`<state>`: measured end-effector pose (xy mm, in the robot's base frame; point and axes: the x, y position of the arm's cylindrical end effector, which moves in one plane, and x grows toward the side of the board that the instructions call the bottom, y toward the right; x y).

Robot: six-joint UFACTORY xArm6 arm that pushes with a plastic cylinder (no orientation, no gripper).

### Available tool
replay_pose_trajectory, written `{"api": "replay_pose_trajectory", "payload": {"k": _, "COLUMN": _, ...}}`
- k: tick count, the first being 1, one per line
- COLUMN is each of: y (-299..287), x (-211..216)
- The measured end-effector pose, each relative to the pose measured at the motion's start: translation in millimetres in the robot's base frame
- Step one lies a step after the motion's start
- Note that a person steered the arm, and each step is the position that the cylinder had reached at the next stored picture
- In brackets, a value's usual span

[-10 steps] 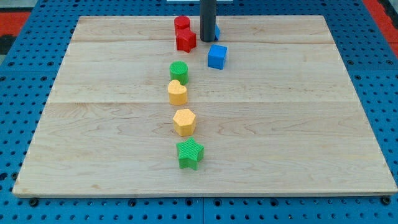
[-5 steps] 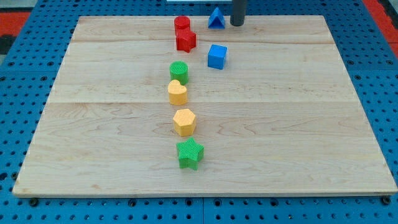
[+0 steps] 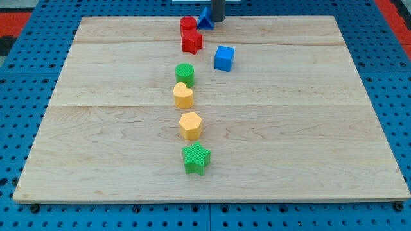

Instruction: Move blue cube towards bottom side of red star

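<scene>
Standing at the view's top edge of the wooden board (image 3: 308,128): my tip (image 3: 218,20), a plain dark rod end with nothing to open or close, touching the right side of the blue triangular block (image 3: 205,19).

- Red cylinder (image 3: 187,25): just left of the blue triangular block.
- Red star (image 3: 191,42): touching the red cylinder, below it.
- Blue cube (image 3: 224,58): right of and slightly below the red star, apart from it and from my tip.
- Green cylinder (image 3: 185,74), yellow heart (image 3: 183,95), yellow hexagon (image 3: 190,126), green star (image 3: 196,158): a column running toward the view's bottom.
</scene>
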<state>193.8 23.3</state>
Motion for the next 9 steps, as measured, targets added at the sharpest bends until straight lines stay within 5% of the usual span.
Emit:
{"api": "replay_pose_trajectory", "payload": {"k": 6, "y": -16, "x": 0}}
{"api": "replay_pose_trajectory", "payload": {"k": 8, "y": 52, "x": 96}}
{"api": "replay_pose_trajectory", "payload": {"k": 9, "y": 78, "x": 108}}
